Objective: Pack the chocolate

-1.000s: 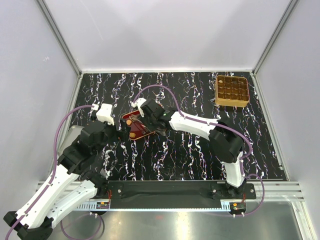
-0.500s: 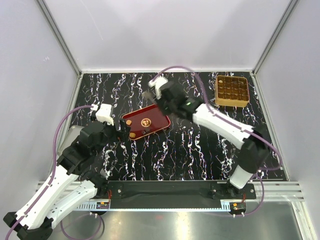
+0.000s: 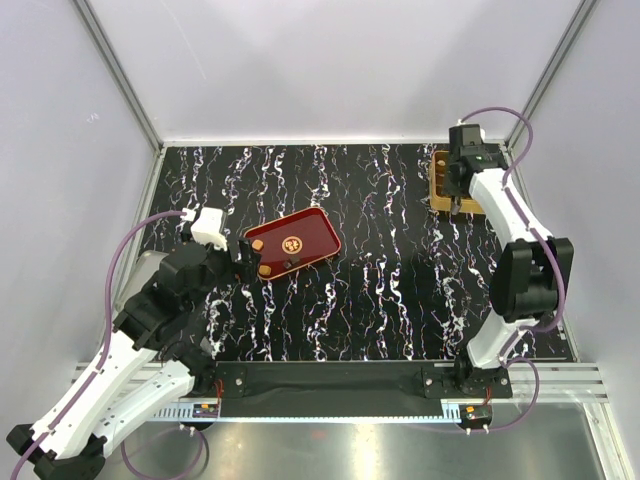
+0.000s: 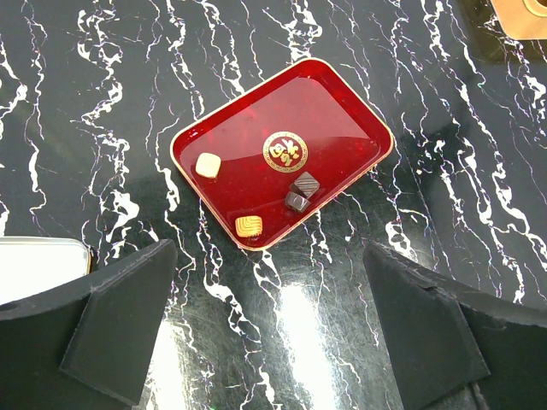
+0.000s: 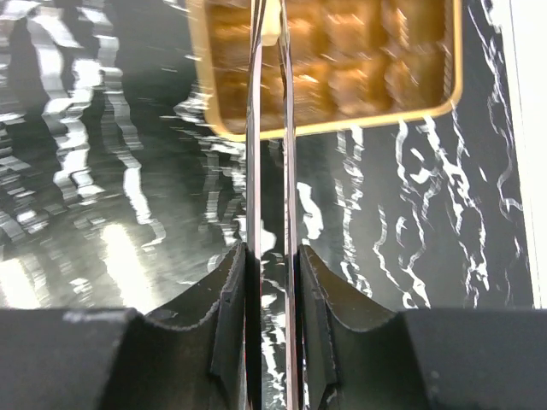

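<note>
Several chocolates lie on the red tray (image 4: pixel 342 107): a pale one (image 4: pixel 208 164), a tan ridged one (image 4: pixel 249 225) and two dark ones (image 4: pixel 301 191). The tray lies left of centre in the top view (image 3: pixel 310 228). My left gripper (image 4: pixel 273 325) is open and empty, just left of the tray (image 3: pixel 243 258). My right gripper (image 5: pixel 272 256) is shut on thin metal tongs (image 5: pixel 286 154), held over the left part of the golden box (image 5: pixel 359 115) at the back right (image 3: pixel 457 192). A small pale blur sits between the tong tips; I cannot tell what it is.
A silver metal container (image 4: pixel 34 265) lies at the left edge beside my left arm (image 3: pixel 145 268). White walls close in the black marbled table (image 3: pixel 380 300) on three sides. An aluminium rail (image 3: pixel 560 380) runs along the front.
My right arm has swung with the tongs from the red tray across to the golden box at the back right. The left arm has not moved.
</note>
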Available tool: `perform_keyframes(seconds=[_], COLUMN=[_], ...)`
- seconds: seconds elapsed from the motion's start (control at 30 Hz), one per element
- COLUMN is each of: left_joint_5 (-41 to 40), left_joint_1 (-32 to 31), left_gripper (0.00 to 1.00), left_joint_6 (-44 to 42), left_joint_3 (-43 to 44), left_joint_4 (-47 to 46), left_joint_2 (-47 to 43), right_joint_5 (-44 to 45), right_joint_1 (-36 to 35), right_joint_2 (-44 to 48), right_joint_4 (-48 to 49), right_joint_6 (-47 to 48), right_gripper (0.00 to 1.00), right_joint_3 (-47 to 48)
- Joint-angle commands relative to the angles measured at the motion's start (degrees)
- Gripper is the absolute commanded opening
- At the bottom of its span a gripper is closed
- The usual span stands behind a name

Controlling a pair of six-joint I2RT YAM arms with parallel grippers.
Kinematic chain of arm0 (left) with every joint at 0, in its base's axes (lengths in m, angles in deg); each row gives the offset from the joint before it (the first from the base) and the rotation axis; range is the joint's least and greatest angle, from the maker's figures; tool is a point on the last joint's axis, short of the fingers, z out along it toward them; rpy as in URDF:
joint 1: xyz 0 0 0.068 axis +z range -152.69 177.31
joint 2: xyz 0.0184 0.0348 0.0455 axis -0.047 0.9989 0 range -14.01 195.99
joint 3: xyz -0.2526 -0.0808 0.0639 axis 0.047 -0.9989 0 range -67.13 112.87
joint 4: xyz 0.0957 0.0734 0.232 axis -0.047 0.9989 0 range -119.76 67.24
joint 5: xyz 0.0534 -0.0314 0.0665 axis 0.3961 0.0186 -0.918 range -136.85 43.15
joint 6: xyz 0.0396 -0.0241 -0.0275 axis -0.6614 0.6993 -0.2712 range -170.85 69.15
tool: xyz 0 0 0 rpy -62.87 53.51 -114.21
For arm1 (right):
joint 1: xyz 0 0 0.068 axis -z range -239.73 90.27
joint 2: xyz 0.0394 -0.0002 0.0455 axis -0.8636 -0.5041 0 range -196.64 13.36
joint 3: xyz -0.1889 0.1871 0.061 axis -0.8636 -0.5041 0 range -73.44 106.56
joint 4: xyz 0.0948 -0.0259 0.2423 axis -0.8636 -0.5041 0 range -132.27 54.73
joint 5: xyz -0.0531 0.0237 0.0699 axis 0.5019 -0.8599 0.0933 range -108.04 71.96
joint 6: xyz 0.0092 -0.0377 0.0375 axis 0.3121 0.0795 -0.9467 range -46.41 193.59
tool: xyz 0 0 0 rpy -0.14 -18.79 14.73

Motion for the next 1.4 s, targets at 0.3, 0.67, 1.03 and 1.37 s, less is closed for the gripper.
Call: perform_keyframes(seconds=[0.3, 0.67, 1.03, 1.37], left_joint_5=[-0.6, -0.5, -0.6, -0.8], left_joint_1=[0.0, 0.0, 0.1, 0.1], left_gripper=[0.99, 0.99, 0.99, 0.99], left_joint_6=[-0.2, -0.3, -0.4, -0.4], left_joint_3=[0.3, 0.3, 0.2, 0.3], left_joint_4=[-2.1, -2.2, -2.2, -2.2], left_joint_2=[-0.1, 0.4, 0.6, 0.8], right_joint_5=[2.8, -0.9, -2.3, -3.1], right_joint_1=[6.6, 10.2, 12.6, 12.9], right_joint_2=[-6.7, -6.0, -11.0, -14.0], right_joint_4=[-2.2, -2.0, -2.1, -1.6], right_joint_6=[-3.8, -4.3, -3.8, -4.4], right_gripper=[0.29, 0.29, 0.3, 0.32], right_joint_3=[8.6, 11.6, 17.4, 17.8])
